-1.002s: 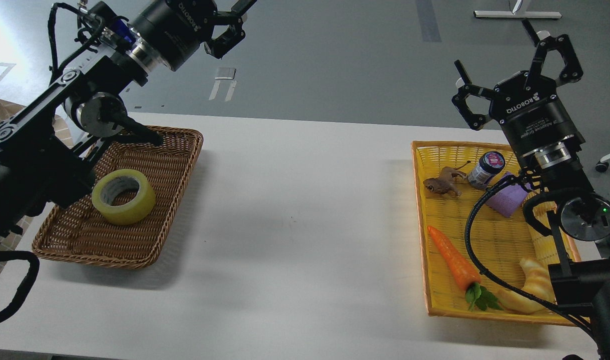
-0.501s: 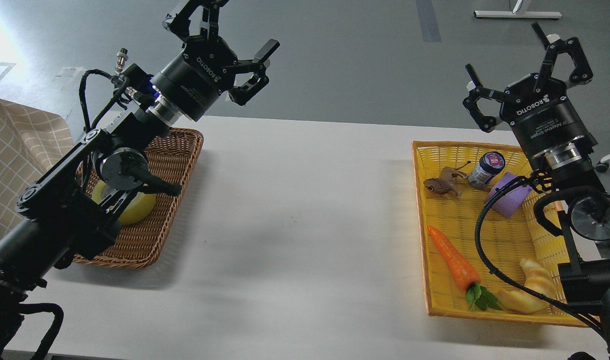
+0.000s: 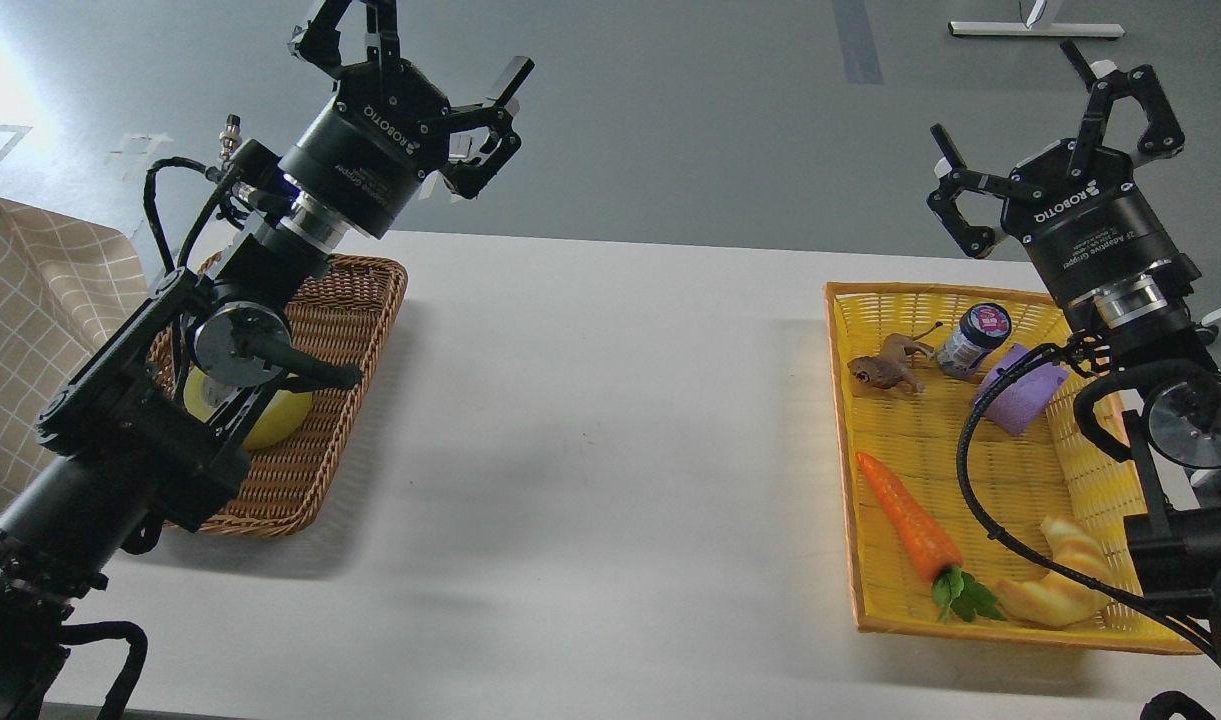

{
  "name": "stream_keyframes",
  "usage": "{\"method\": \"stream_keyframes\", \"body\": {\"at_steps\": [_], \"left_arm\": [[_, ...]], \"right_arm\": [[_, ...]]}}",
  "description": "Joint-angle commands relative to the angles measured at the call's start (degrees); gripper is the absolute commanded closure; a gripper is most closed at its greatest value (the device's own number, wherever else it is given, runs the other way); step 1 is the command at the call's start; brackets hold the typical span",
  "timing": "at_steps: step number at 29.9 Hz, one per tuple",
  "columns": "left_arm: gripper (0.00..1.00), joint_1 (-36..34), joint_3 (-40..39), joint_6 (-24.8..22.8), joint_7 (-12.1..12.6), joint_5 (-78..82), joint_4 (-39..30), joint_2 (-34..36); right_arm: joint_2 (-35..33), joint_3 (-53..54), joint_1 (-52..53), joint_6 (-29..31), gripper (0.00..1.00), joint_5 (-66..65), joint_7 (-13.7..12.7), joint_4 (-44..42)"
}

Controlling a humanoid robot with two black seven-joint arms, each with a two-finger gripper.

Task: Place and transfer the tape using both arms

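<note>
The yellow tape roll point(image 3: 275, 418) lies in the brown wicker basket point(image 3: 340, 330) at the left; my left arm covers most of it. My left gripper point(image 3: 410, 85) is open and empty, raised high above the basket's far end, fingers spread and pointing up. My right gripper point(image 3: 1060, 130) is open and empty, raised above the far edge of the yellow basket point(image 3: 870, 300) at the right.
The yellow basket holds a toy animal point(image 3: 880, 370), a small jar point(image 3: 973, 338), a purple block point(image 3: 1020, 400), a carrot point(image 3: 910, 525) and a croissant point(image 3: 1055, 585). A checked cloth point(image 3: 30, 300) lies at the far left. White table point(image 3: 600, 420) spans between the baskets.
My left arm has swung down and right over the wicker basket, now covering most of the tape, and its gripper came into view. My right gripper shifted slightly right.
</note>
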Motion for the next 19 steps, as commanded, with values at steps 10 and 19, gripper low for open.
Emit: {"method": "stream_keyframes", "body": {"at_steps": [10, 19], "left_arm": [[0.02, 1.0, -0.2, 0.0, 0.2, 0.0, 0.2, 0.2], [0.02, 1.0, -0.3, -0.1, 0.2, 0.0, 0.5, 0.3]], "right_arm": [[0.9, 0.0, 0.0, 0.0, 0.0, 0.1, 0.0, 0.4], [1.3, 0.0, 0.0, 0.0, 0.0, 0.1, 0.0, 0.4]]}}
